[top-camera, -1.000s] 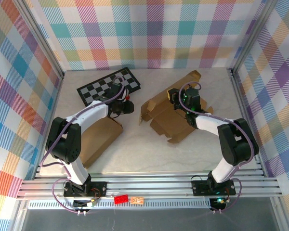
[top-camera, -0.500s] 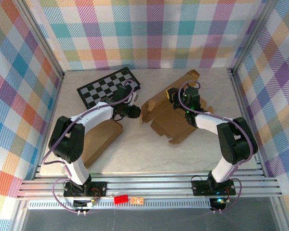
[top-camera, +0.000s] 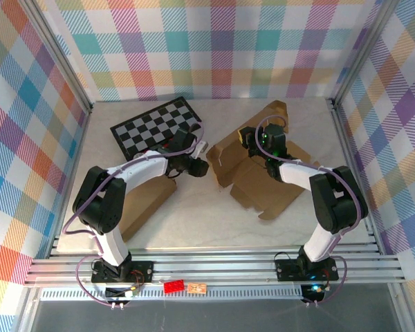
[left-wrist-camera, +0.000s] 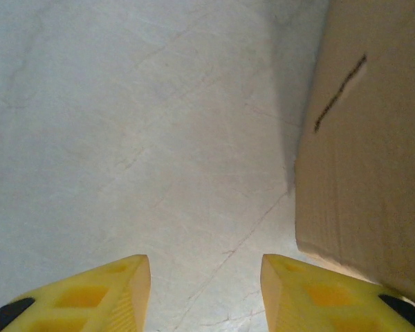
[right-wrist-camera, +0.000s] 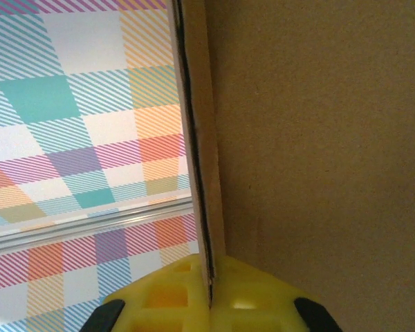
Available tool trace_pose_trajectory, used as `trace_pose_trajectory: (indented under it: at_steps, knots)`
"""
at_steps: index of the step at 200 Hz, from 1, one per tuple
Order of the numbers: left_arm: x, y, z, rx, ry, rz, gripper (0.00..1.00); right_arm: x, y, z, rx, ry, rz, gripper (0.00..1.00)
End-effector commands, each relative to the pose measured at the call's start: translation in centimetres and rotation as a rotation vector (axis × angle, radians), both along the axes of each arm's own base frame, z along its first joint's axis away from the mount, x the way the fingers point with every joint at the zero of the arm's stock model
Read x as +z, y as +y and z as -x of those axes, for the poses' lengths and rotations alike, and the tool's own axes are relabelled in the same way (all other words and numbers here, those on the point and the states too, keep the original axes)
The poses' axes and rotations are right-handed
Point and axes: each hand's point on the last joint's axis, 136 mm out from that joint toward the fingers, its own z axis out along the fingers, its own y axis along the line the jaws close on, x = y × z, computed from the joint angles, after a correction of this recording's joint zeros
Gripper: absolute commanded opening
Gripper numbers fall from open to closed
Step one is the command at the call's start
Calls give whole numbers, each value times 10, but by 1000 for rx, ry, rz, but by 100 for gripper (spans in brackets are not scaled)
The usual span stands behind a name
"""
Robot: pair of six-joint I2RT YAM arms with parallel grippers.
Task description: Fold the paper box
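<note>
The paper box (top-camera: pixel 263 176) is a brown cardboard blank lying partly unfolded right of centre, with flaps raised at its back. My right gripper (top-camera: pixel 250 137) is shut on an upright flap at the box's back; in the right wrist view the yellow fingers (right-wrist-camera: pixel 166 304) pinch the flap's thin edge (right-wrist-camera: pixel 200 173), and a broad brown panel (right-wrist-camera: pixel 318 138) lies to the right. My left gripper (top-camera: pixel 202 167) sits just left of the box's near-left corner. In the left wrist view it (left-wrist-camera: pixel 206 290) is open over bare table, with the box's wall (left-wrist-camera: pixel 373 138) beside its right finger.
A black-and-white checkerboard (top-camera: pixel 152 124) lies at the back left, behind the left arm. A second flat cardboard sheet (top-camera: pixel 146 200) rests under the left arm at the front left. Checked walls and aluminium rails (top-camera: pixel 214 266) enclose the table.
The left gripper has travelled right to the box's corner and opened wider. The box has swung, its front flap now reaching further to the front right. The right gripper has kept its grip.
</note>
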Motion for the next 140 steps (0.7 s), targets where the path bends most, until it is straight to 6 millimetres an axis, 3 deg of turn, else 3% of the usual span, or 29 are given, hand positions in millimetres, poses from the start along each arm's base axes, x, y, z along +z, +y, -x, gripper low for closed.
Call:
trace_pose_trajectory:
  at_steps: [1, 68, 140]
  knots:
    - [5, -16, 9, -74, -28, 34, 46, 19, 3, -8, 10, -50, -12, 0]
    - [13, -27, 7, -97, -51, 42, 47, 38, 5, -11, 13, -84, -32, 0]
    - [26, -48, -1, -79, -138, 64, 47, 38, 6, -11, 8, -74, -50, 0]
